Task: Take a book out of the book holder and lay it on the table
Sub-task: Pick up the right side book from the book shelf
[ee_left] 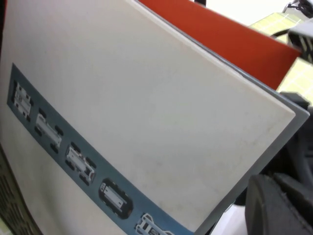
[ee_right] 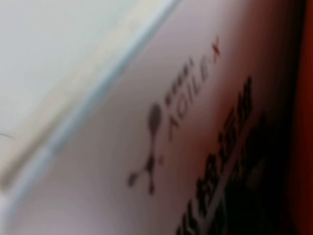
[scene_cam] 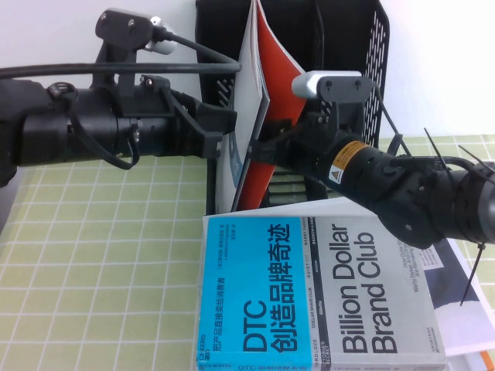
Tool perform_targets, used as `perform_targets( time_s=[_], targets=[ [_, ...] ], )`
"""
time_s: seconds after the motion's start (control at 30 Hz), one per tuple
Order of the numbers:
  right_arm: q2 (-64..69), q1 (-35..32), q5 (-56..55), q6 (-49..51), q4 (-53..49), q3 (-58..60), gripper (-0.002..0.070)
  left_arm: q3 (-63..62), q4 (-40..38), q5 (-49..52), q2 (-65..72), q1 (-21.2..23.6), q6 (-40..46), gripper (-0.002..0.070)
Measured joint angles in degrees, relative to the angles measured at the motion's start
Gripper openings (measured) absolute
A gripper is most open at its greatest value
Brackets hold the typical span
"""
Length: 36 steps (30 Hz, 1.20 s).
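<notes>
Book (scene_cam: 267,85) stands tilted in the black book holder (scene_cam: 352,46), top center of the high view, red-orange cover facing right. Right gripper (scene_cam: 259,147) sits at the book's side edge, mid-frame; can't tell its grip. Left gripper (scene_cam: 224,143) reaches in from the left, against the grey booklet (ee_left: 146,122); grip state not visible. Thick cyan-grey book (scene_cam: 321,297) lies flat on the desk (scene_cam: 93,263), bottom center.

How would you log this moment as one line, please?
left hand: at book holder | right hand: against the book, grip unclear | book: upright in holder | table: cyan-and-grey book lying flat
</notes>
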Motion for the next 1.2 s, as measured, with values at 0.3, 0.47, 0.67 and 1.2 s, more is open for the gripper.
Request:
perform_targets(
  time_s=[0.3, 0.47, 0.67, 1.2],
  targets=[
    [-0.6, 0.0, -3.6, -3.7, 0.0, 0.0, 0.0016, -1.2, 4.0, 0.4, 0.0, 0.0, -2.2, -0.0003],
    [-4.9, -0.8, -2.4, -5.0, 0.0, 0.0, 0.0014, -1.3, 5.3, 1.1, -1.0, 0.0, -3.9, -0.0003],
    [-13.3, -5.4, -1.6, -4.9, 0.0, 0.0, 0.0014, -1.3, 6.4, 1.5, -5.8, 0.0, -4.2, -0.0003],
    [-42.3, -7.9, 0.9, 38.8, -54.9, -0.2, 0.0014, -1.3, 22.8, 4.0, -22.2, 0.0, -19.1, -0.0003]
  ],
)
